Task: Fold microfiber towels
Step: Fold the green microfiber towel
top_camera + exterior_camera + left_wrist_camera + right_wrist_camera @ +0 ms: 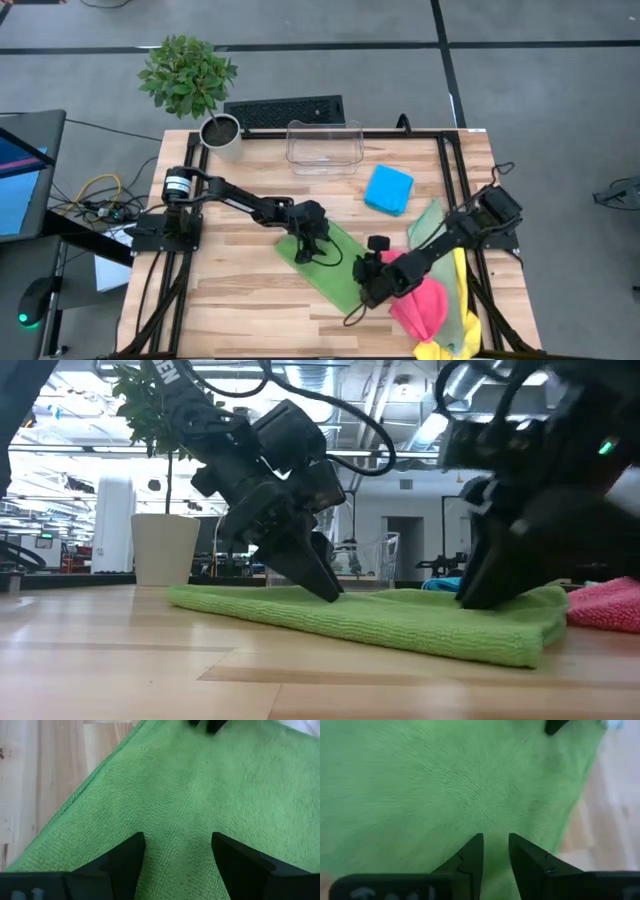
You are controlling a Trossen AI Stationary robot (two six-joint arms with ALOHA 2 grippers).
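Observation:
A bright green towel (338, 268) lies folded flat on the table's middle, and both grippers stand on it. My left gripper (312, 246) is open at the towel's far left end, fingers slanting down. My right gripper (370, 278) is at its near right end, nearly shut, with green cloth below the narrow gap. A folded blue towel (388, 188) lies behind them. Pink (420, 305), yellow (447, 345) and pale sage (430, 222) towels lie heaped at the right. My left gripper sets its spread fingertips (332, 594) on the green towel's top face (177, 820), slanting down from the table's left; nothing is pinched between them. The towel lies flat under them. My right gripper has its parted fingertips at the towel's top face (495, 827) with nothing pinched between them, slanting down from the right. Creases run out from the fingertips. One layer or several, I cannot tell. The towel stays on the table.
A clear plastic bin (323, 145) stands at the far edge, a potted plant (220, 132) at the far left corner. Bare wood shows along the near left of the table (230, 310).

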